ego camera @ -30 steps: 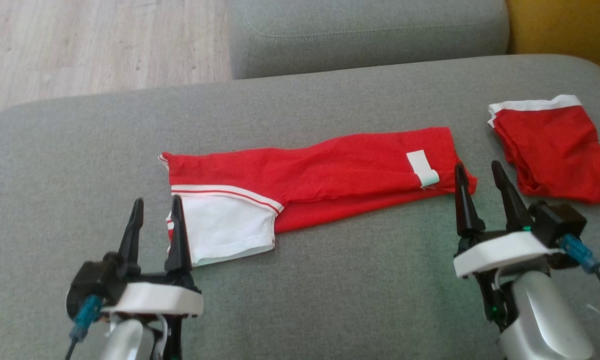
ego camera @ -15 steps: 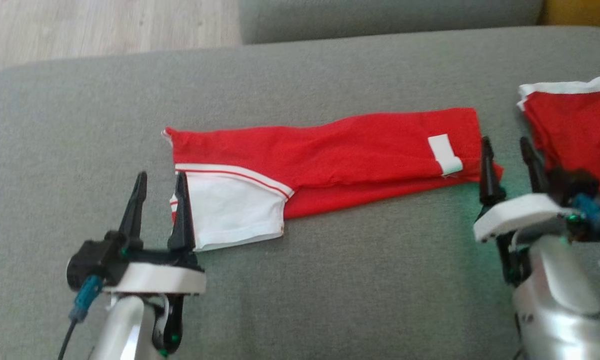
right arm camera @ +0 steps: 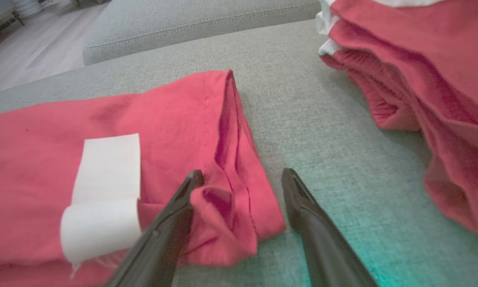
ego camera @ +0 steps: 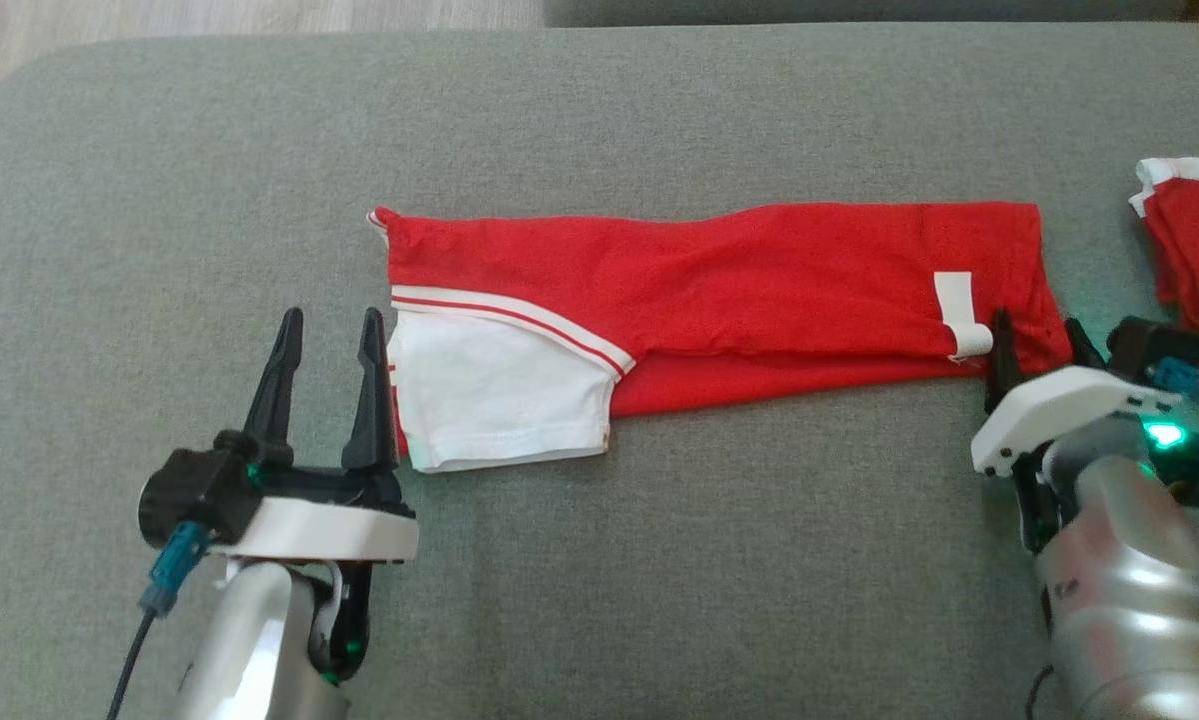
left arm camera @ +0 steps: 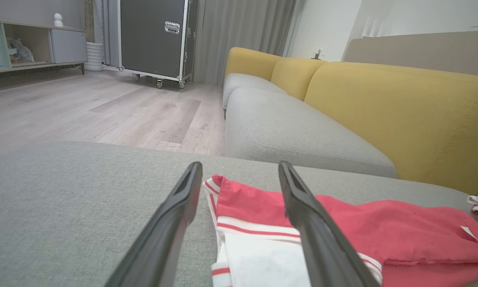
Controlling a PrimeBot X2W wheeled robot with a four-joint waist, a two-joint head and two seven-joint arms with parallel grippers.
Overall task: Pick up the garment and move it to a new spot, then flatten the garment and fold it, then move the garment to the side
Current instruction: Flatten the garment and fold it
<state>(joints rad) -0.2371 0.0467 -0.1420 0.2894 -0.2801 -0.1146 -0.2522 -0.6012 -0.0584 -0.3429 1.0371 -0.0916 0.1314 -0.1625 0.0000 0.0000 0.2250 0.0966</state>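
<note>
Garment (ego camera: 719,290) lies on cushion (ego camera: 659,120); left tool (ego camera: 332,318) at its nine o'clock, right tool (ego camera: 1037,324) at three; both open, empty.

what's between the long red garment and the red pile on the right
Bare grey cushion, plain in the right wrist view; one finger of the open right gripper hangs over that strip, beside the garment's corner.

The garment (ego camera: 759,270) lies stretched left to right across the cushion (ego camera: 659,560). The left tool (ego camera: 331,320) stands at its near left end. The right tool (ego camera: 1037,325) has the garment's near right corner between its fingers. A second garment (ego camera: 1194,230) lies further right, apart.
</note>
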